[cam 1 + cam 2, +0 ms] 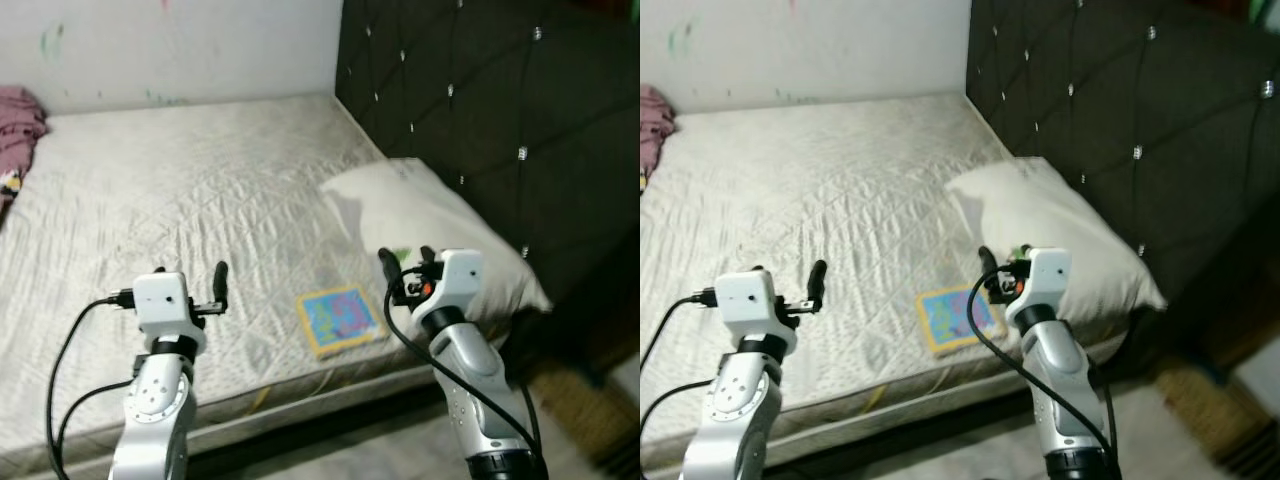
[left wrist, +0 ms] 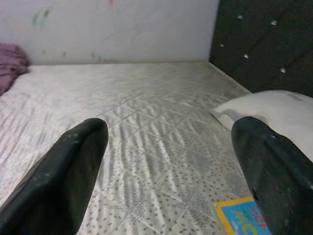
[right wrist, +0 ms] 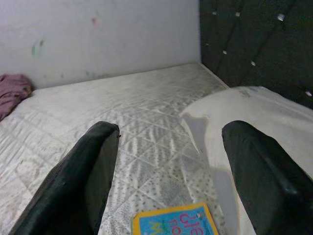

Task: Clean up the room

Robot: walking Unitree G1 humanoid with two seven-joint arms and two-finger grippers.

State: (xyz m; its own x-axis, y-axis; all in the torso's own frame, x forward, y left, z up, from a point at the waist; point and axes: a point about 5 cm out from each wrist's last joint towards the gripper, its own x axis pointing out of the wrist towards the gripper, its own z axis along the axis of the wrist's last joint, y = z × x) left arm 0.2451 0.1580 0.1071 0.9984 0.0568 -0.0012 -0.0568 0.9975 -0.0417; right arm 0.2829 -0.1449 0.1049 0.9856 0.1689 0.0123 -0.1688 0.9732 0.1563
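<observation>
A colourful book (image 1: 340, 318) with a blue cover and yellow border lies flat on the grey quilted mattress (image 1: 180, 180), near its front edge. A white pillow (image 1: 430, 220) rests to the right of it, against the headboard. A crumpled maroon cloth (image 1: 18, 125) lies at the far left of the bed. My left gripper (image 1: 190, 272) hovers open over the front of the mattress, left of the book. My right gripper (image 1: 405, 256) is open just right of the book, in front of the pillow. The right wrist view shows the book (image 3: 176, 223) low between wide-apart fingers (image 3: 93, 161).
A black tufted headboard (image 1: 480, 100) stands along the right side of the bed, and a pale wall (image 1: 180, 50) runs behind it. A woven mat (image 1: 575, 400) lies on the floor at the lower right.
</observation>
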